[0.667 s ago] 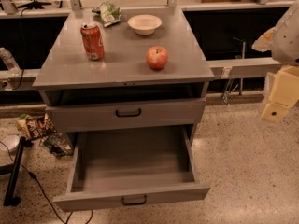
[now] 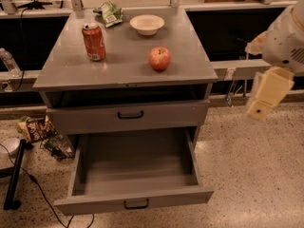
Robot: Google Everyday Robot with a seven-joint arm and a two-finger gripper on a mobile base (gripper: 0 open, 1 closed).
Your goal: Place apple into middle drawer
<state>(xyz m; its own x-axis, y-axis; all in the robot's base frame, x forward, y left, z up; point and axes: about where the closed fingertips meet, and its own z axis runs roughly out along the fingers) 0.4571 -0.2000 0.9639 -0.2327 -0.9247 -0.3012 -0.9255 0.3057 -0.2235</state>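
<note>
Resting on the worktop (image 2: 124, 66) near its front edge, the apple (image 2: 159, 58) is above the pulled-out middle drawer (image 2: 95, 205). The gripper (image 2: 266, 96) hangs well off to the right; it is open.

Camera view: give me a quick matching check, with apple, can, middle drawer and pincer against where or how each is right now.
1 apple
2 can
3 middle drawer
4 pincer

A pulled open
B in the air beside the cabinet
C tabletop, in front of the bowl
D tabletop, by the green bag

Pairs: 1-C, 2-D, 3-A, 4-B
</note>
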